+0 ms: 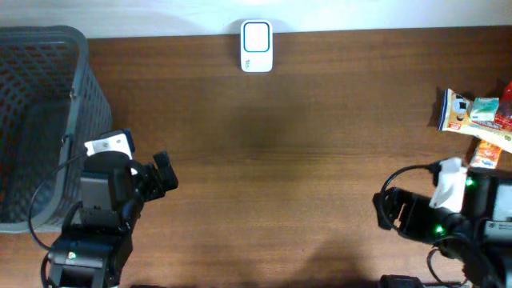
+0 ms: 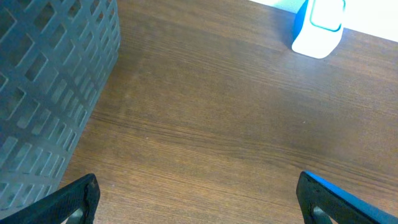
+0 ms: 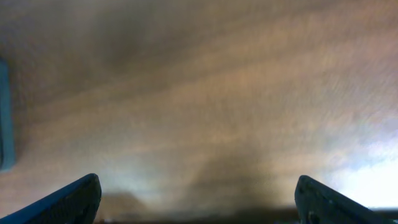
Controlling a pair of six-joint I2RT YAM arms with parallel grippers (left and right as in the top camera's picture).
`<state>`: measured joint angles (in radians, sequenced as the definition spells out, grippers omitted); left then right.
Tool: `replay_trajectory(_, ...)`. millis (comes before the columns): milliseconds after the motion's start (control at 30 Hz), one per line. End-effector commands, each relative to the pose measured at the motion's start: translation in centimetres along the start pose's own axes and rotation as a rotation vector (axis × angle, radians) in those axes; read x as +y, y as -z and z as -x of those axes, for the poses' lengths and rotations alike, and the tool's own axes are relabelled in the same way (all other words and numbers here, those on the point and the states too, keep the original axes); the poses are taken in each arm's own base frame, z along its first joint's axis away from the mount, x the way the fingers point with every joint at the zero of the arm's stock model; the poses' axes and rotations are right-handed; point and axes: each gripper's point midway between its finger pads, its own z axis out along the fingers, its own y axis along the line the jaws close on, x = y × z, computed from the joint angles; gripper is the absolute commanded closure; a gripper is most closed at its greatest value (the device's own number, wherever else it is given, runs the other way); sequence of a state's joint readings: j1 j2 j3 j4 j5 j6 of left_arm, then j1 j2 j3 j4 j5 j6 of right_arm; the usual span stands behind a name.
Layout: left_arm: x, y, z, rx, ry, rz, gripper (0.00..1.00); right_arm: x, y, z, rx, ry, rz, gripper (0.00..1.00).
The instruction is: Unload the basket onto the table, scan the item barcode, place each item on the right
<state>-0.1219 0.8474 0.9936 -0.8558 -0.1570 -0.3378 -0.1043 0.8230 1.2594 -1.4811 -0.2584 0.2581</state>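
Note:
Several packaged items (image 1: pixel 474 118) lie in a small pile at the right edge of the wooden table, off beyond my right arm. No barcode is legible on them. A white scanner with a blue-rimmed window (image 1: pixel 257 46) stands at the far edge in the middle; the left wrist view also has this scanner (image 2: pixel 318 28) at the top right. My left gripper (image 1: pixel 164 173) hovers at the near left, open and empty, its fingertips (image 2: pixel 78 199) wide apart over bare wood. My right gripper (image 1: pixel 386 210) sits at the near right, open too, with nothing between its fingertips (image 3: pixel 333 202).
A grey mesh basket (image 1: pixel 40 120) fills the left end of the table, and its wall (image 2: pixel 50 93) is close on the left in the left wrist view. The right wrist view is blurred; a bluish shape (image 3: pixel 5 118) shows at its left edge.

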Motion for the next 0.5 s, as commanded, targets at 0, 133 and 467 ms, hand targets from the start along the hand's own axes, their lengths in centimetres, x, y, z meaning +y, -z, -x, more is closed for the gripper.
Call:
replay_trajectory(0,0.0,0.2,0.2,-0.008,0.012,-0.004,0.01,-0.4,-1.8,-1.4,0.077,-0.024,0.002,0.01)
replay_trajectory(133,0.0,0.2,0.2,-0.007,0.012,-0.004,0.01,-0.7,-2.7,-1.4,0.125,-0.038,-0.014,0.01)
replay_trajectory(467,0.0,0.2,0.2,-0.008,0.012,-0.004,0.01,-1.9,-5.6,-0.7,0.054,0.085,-0.030,0.02)
